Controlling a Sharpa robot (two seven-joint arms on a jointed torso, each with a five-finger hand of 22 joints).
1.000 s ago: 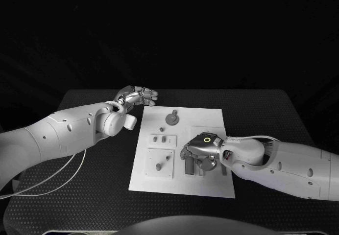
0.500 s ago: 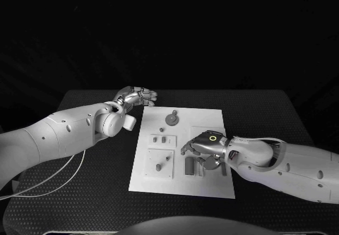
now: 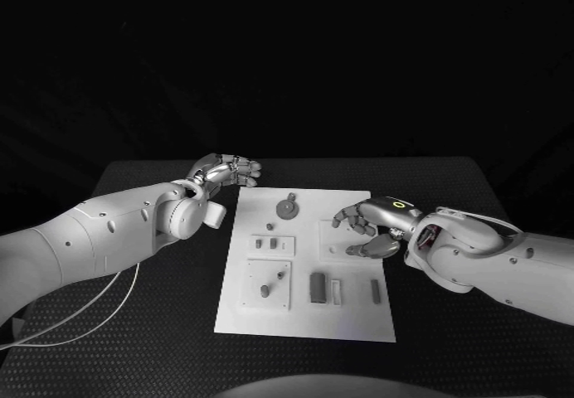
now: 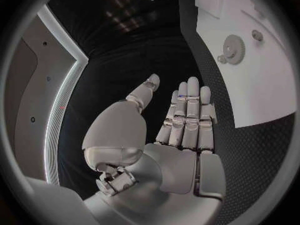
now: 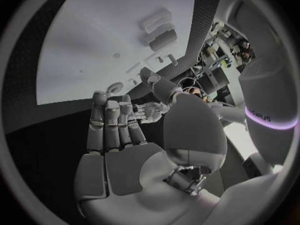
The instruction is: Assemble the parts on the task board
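White board: your task board (image 3: 359, 323) lies in the middle of the black table (image 3: 143, 332), long sides running away from the robot.
Gear: a round toothed part (image 3: 289, 205) sits near the board's far edge, with a small peg (image 3: 270, 223) just beside it toward the left edge.
Small plate: two short parts (image 3: 271, 244) lie side by side on a raised plate close to the left edge.
Square plate: nearer the robot on the left side, a square plate (image 3: 268, 284) carries two little upright pieces.
Bars: you see a dark block (image 3: 317, 287), a pale thin bar (image 3: 336, 292) and a dark thin bar (image 3: 374, 289) lined up toward the near right part of the board.
Left hand: your left hand (image 3: 225, 172) hovers off the board at its far left corner, over the table; the wrist view shows its fingers (image 4: 187, 116) straight, pressed together and holding nothing.
Right hand: your right hand (image 3: 373, 228) sits above the board's right edge, fingers loosely curled and apart; the wrist view shows nothing pinched between them.
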